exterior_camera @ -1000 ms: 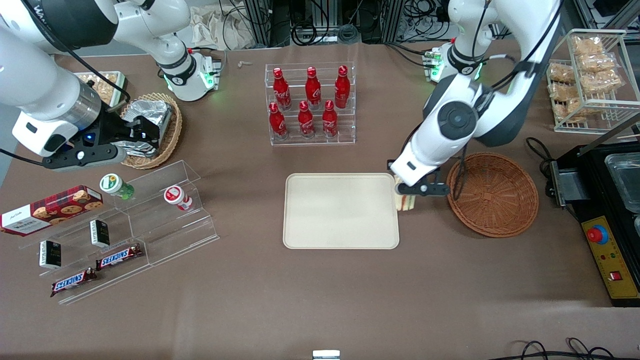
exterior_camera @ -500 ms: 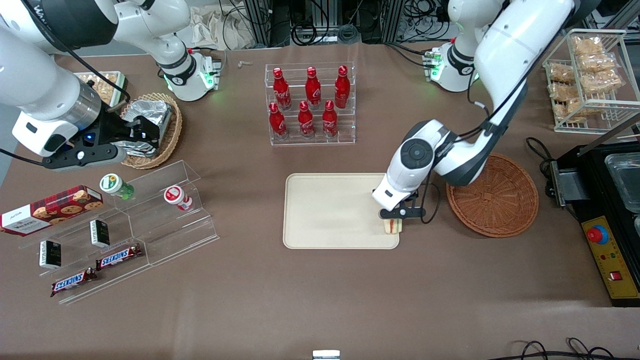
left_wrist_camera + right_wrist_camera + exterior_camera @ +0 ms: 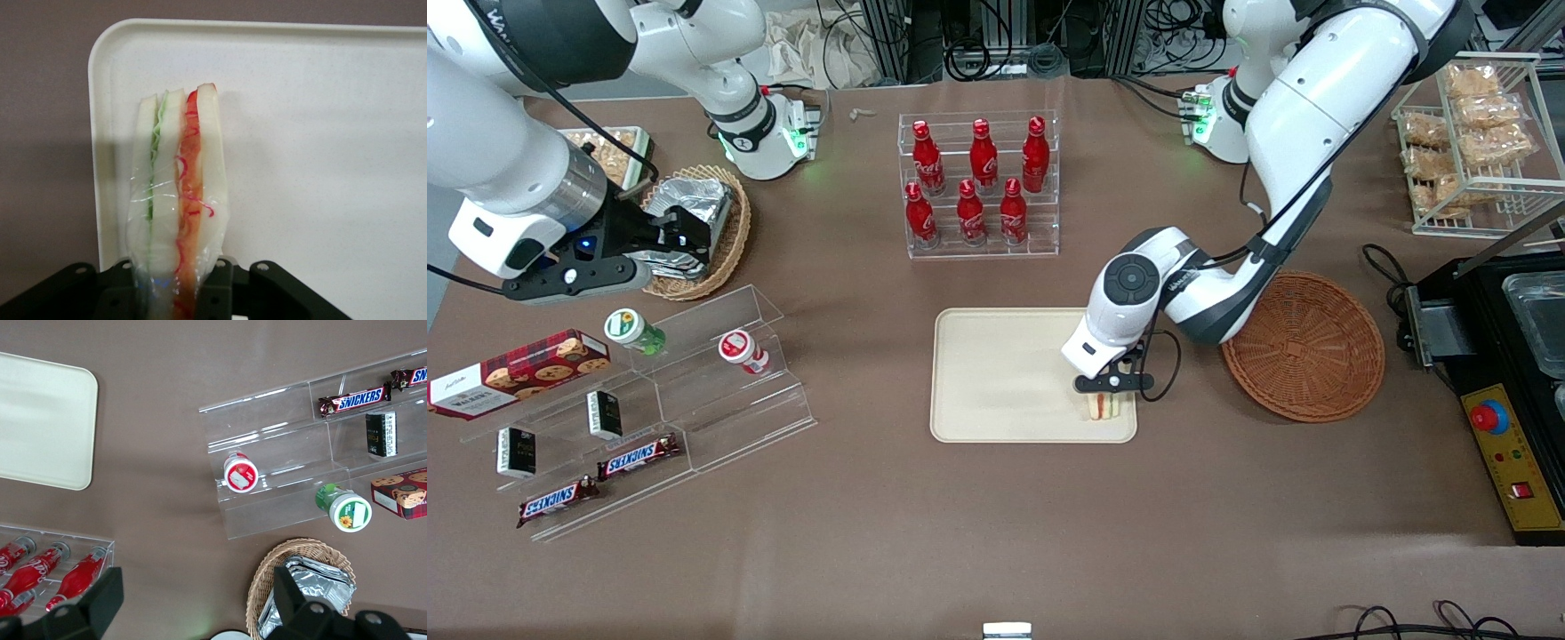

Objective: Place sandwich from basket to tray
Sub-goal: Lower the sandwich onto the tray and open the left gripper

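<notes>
While pinched around its middle between the fingers of the pincer (image 3: 1107, 384), sandwich (image 3: 1102, 405) noted hanging over the tray (image 3: 1005, 373), at the corner nearest the front camera on the working arm's side. Long axis of sandwich running about level across the pincer (image 3: 175, 293), along the tray floor; layers standing on edge, green filling on one side, red-pink on the other, clear wrap around the lot. In the wrist view, sandwich (image 3: 177, 200) seen lying just inside the rounded rim of the tray (image 3: 320, 120), close to that edge, with open tray surface spreading away toward the middle. Contact with the tray floor not confirmed from either view; judged slightly above or barely touching. Basket (image 3: 1307, 347) lying beside the tray toward the working arm's end of the worktop (image 3: 960, 533), with nothing visible in it. Nothing standing in the way of a straight lowering. Main concern: closeness to the rim, so a release here could leave the wedge tipping against or over the edge; a short shift inward judged safer. Rack of red bottles (image 3: 978, 182) well apart, farther from the camera.
</notes>
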You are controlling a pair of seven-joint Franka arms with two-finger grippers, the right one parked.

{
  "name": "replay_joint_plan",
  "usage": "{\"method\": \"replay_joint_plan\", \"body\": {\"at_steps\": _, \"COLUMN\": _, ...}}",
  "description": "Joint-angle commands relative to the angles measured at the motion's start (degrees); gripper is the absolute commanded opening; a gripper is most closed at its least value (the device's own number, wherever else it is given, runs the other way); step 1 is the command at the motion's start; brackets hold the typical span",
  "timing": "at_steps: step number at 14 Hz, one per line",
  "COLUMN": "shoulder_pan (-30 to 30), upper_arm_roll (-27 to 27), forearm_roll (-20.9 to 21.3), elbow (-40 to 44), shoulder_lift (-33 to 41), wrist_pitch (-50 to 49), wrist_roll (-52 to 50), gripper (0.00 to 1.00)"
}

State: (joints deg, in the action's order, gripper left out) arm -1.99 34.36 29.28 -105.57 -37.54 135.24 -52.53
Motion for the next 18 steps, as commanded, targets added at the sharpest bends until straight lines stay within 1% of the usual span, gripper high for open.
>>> {"method": "replay_joint_plan", "body": {"at_steps": 1, "shoulder_pan": -0.5, "upper_arm_roll": -0.3, "forearm_roll": 1.8, "elbow": 1.1, "shoulder_lift": -1.0, "wrist_pitch": -0.1, "wrist_roll": -2.1, "gripper": 0.49}}
{"method": "replay_joint_plan", "body": {"at_steps": 2, "shoulder_pan": -0.5, "upper_arm_roll": -0.3, "forearm_roll": 3.1, "elbow": 1.1, "shoulder_lift": -1.1, "wrist_pitch": -0.1, "wrist_roll": -2.0, "gripper": 0.99}}
{"method": "replay_joint_plan", "body": {"at_steps": 3, "shoulder_pan": -0.4, "upper_arm_roll": -0.3, "forearm_roll": 3.9, "elbow": 1.2, "shoulder_lift": -1.1, "wrist_pitch": -0.1, "wrist_roll": -2.2, "gripper": 1.00}}
{"method": "replay_joint_plan", "body": {"at_steps": 5, "shoulder_pan": 0.1, "upper_arm_roll": -0.3, "forearm_roll": 3.3, "elbow": 1.2, "shoulder_lift": -0.8, "wrist_pitch": -0.3, "wrist_roll": -2.6, "gripper": 1.00}}
{"method": "replay_joint_plan", "body": {"at_steps": 7, "shoulder_pan": 0.3, "upper_arm_roll": -0.1, "forearm_roll": 3.2, "elbow": 2.5, "shoulder_lift": 0.1, "wrist_pitch": -0.5, "wrist_roll": -5.3, "gripper": 1.00}}
{"method": "replay_joint_plan", "body": {"at_steps": 9, "shoulder_pan": 0.6, "upper_arm_roll": 0.0, "forearm_roll": 3.2, "elbow": 4.1, "shoulder_lift": 2.5, "wrist_pitch": -0.9, "wrist_roll": -7.6, "gripper": 1.00}}
{"method": "replay_joint_plan", "body": {"at_steps": 12, "shoulder_pan": 2.3, "upper_arm_roll": 0.3, "forearm_roll": 2.3, "elbow": 4.0, "shoulder_lift": 7.8, "wrist_pitch": -4.2, "wrist_roll": -6.9, "gripper": 1.00}}
{"method": "replay_joint_plan", "body": {"at_steps": 15, "shoulder_pan": 5.8, "upper_arm_roll": 0.3, "forearm_roll": -3.5, "elbow": 3.8, "shoulder_lift": 13.7, "wrist_pitch": -5.7, "wrist_roll": -5.8, "gripper": 1.00}}
{"method": "replay_joint_plan", "body": {"at_steps": 16, "shoulder_pan": 7.6, "upper_arm_roll": 0.4, "forearm_roll": -5.8, "elbow": 3.8, "shoulder_lift": 15.4, "wrist_pitch": -8.5, "wrist_roll": -3.0, "gripper": 1.00}}
{"method": "replay_joint_plan", "body": {"at_steps": 17, "shoulder_pan": 10.5, "upper_arm_roll": 2.2, "forearm_roll": -8.5, "elbow": 3.9, "shoulder_lift": 17.6, "wrist_pitch": -11.8, "wrist_roll": 1.3, "gripper": 1.00}}
{"method": "replay_joint_plan", "body": {"at_steps": 18, "shoulder_pan": 11.4, "upper_arm_roll": 2.2, "forearm_roll": -13.1, "elbow": 4.1, "shoulder_lift": 19.9, "wrist_pitch": -13.8, "wrist_roll": 6.7, "gripper": 1.00}}
